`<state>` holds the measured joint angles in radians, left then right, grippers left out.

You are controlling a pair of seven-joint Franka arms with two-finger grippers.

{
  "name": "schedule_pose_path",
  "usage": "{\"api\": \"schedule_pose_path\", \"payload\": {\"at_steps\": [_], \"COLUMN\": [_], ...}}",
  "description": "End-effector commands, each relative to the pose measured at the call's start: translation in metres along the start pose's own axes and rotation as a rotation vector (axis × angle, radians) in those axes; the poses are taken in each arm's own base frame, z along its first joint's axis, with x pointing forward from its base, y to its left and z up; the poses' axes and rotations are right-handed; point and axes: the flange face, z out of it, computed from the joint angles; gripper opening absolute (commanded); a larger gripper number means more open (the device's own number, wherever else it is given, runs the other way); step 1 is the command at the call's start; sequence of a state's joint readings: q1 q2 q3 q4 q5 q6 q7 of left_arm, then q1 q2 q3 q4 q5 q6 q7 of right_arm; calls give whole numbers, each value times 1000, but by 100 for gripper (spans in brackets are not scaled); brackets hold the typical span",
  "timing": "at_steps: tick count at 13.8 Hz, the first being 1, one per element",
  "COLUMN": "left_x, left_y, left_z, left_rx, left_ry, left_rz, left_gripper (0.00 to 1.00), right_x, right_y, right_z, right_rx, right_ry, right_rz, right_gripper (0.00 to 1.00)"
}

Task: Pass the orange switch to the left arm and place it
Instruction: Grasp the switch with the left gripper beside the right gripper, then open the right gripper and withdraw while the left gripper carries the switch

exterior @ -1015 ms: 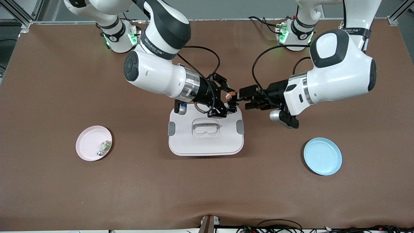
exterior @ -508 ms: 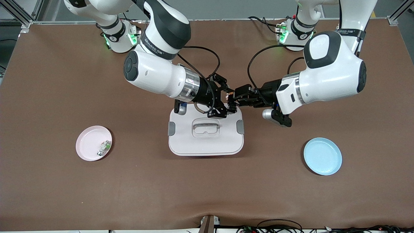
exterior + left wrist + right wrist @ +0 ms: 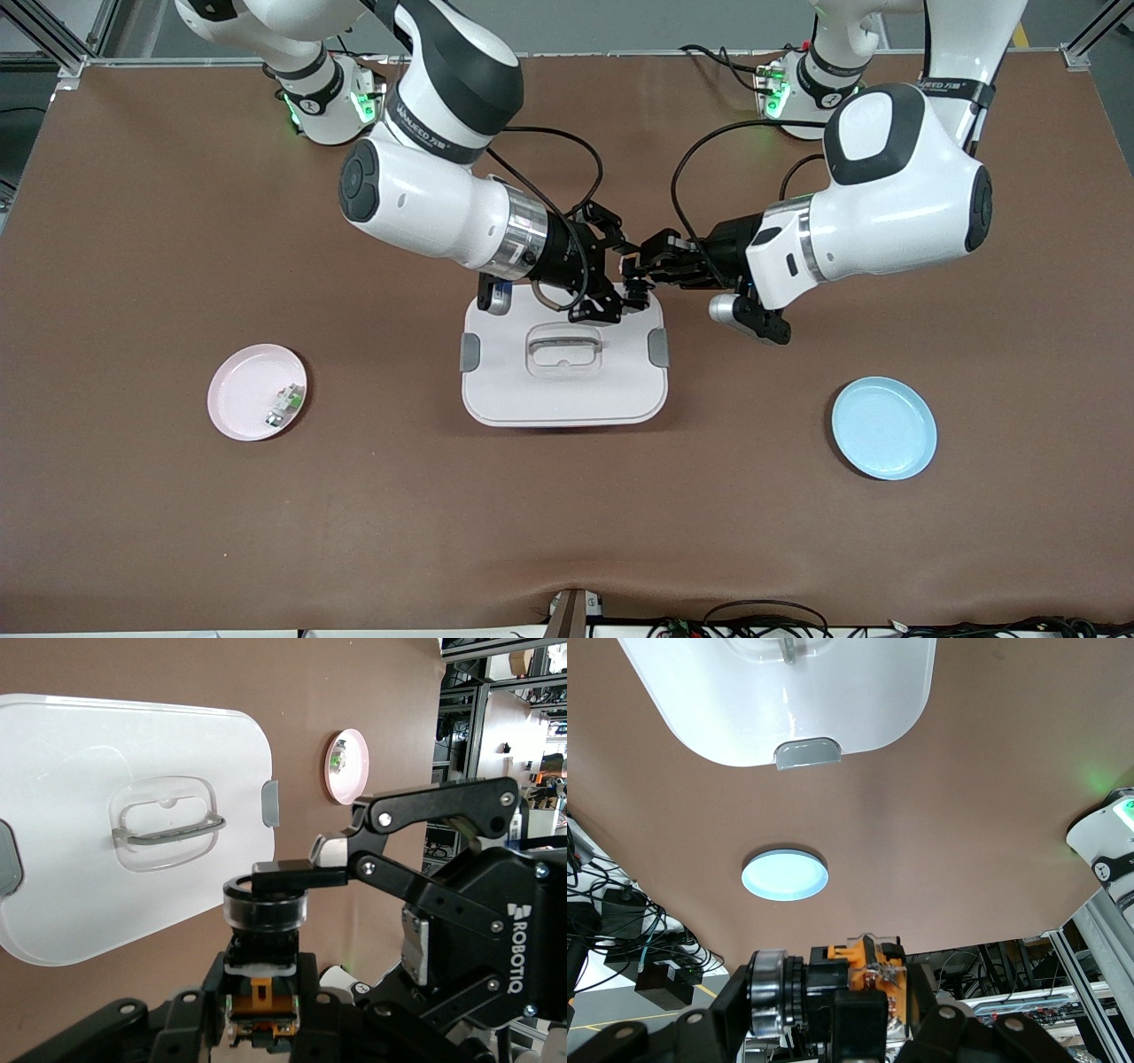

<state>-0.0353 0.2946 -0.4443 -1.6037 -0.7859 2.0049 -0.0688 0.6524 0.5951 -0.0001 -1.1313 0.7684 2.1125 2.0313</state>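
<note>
Since a second ago the left arm has slid in from the right of the front view, and its left gripper [image 3: 640, 266] has gone from spread fingers to clamped on the orange switch [image 3: 631, 268], which the right gripper [image 3: 625, 285] had been presenting alone. Both hands meet just above centre frame, over the top edge of the white box [image 3: 563, 390] and held up off its lid; I take that height as the way to pass the part across without brushing the box. In the left wrist view the switch [image 3: 264, 930] sits low in the middle, its round cap pinched by one black fingertip [image 3: 297, 875] of the right gripper [image 3: 275, 881], while the left fingers hug the orange-marked body. The right wrist view shows the switch [image 3: 855, 979] at bottom centre, gripped tight. So the left fingers are narrow and the right ones fairly wide, each pair holding the switch. The blue plate [image 3: 883, 428] waits empty at lower right; the pink plate [image 3: 252, 390], lower left, carries a small white-and-green component [image 3: 282, 406].
</note>
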Motion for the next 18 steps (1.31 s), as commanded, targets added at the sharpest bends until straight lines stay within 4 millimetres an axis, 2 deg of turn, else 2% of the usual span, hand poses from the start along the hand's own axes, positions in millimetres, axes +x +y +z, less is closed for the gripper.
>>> {"api": "schedule_pose_path", "payload": {"at_steps": [1,3,4,5,10,13,14,17,18], "left_x": [-1,0,0,1,5,8,8,12,12], "left_y": [2,-2,-2,-4,-14,-29,-34,-56,-70], "left_z": [0,-4,-6,-7,-16,-25,-26,-38,-46], "left_rx": [-7,-4,16,46,104,252,323,408,438], "left_ry": [7,7,11,16,33,42,40,15,-24], "left_rz": [7,2,10,25,43,95,124,145,179], "left_gripper": [0,0,0,0,0,0,0,0,0], "right_x": [-7,-8,-8,-8,-8,-7,-6,9,10], "right_y": [1,1,1,1,1,0,1,15,21], "right_z": [3,3,3,3,2,0,-4,4,-2], "right_rx": [2,8,9,9,7,7,19,-72,-113], "right_ry": [-17,-20,-21,-21,-21,-6,34,272,308], "right_rz": [12,12,13,15,14,-8,-77,-400,-493], "right_gripper": [0,0,40,99,100,100,100,100,100]}}
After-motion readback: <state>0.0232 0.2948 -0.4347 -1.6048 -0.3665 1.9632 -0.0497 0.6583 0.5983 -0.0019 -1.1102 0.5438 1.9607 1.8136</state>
